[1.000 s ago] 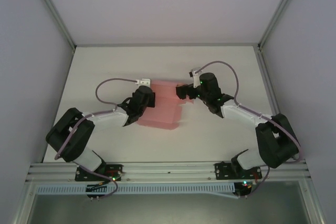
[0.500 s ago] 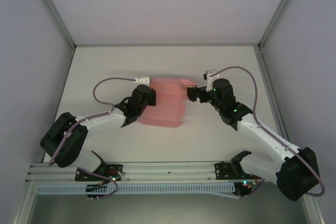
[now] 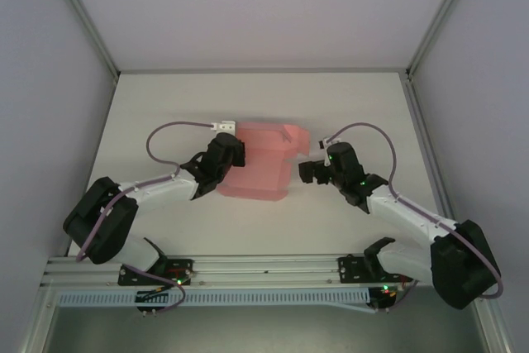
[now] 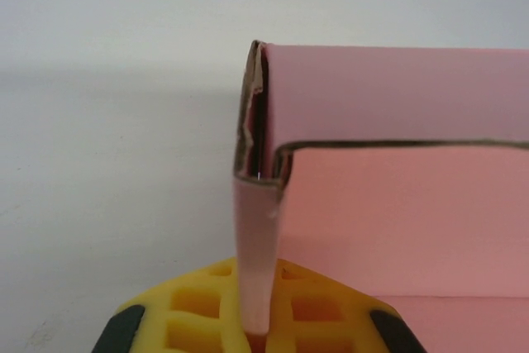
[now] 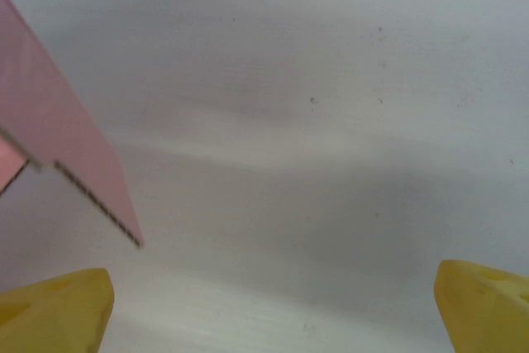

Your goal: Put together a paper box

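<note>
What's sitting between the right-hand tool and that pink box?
Nothing. In the top view, just a narrow strip of bare white table separates the open right tool from the paper box.

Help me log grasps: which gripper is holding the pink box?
The left gripper: a paper box panel is pinched between its yellow pads. The right gripper is open, holding nothing.

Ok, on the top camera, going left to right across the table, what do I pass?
left gripper, clamped on the box's left edge → paper box → right gripper, open, just off the box's right side
</note>
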You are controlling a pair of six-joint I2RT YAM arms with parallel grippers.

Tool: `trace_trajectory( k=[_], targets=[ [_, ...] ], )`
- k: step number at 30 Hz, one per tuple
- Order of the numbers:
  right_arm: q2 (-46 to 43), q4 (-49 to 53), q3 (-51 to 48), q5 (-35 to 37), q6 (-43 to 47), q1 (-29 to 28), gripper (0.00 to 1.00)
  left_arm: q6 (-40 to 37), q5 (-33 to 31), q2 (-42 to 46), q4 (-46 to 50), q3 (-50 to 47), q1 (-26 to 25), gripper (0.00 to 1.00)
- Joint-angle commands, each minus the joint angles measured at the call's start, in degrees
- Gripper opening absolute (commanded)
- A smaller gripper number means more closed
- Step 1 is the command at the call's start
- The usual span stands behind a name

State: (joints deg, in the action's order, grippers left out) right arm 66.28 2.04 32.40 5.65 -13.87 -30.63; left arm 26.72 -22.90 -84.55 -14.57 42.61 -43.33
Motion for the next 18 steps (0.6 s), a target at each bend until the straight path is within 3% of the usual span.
trace_trajectory(
  k=[1, 4, 11, 18],
  targets=[
    [3.3, -4.7, 4.5, 3.2, 2.1, 0.1, 1.0, 0.1, 0.6, 1.6, -2.0, 0.2, -0.2, 0.0],
    [6.1, -4.2, 8.2, 2.8, 2.8, 0.1, 1.0, 0.0, 1.0, 1.6, -2.2, 0.1, -0.1, 0.0],
    [9.8, -11.7, 8.8, -9.3, 2.3, -0.5, 1.0, 1.5, 1.7, 0.6, -2.3, 0.9, -0.3, 0.0],
    [15.5, -13.4, 10.6, -4.0, 3.3, -5.9, 1.0, 2.7, 3.2, 0.8, -2.1, 1.7, -0.3, 0.0]
  ],
)
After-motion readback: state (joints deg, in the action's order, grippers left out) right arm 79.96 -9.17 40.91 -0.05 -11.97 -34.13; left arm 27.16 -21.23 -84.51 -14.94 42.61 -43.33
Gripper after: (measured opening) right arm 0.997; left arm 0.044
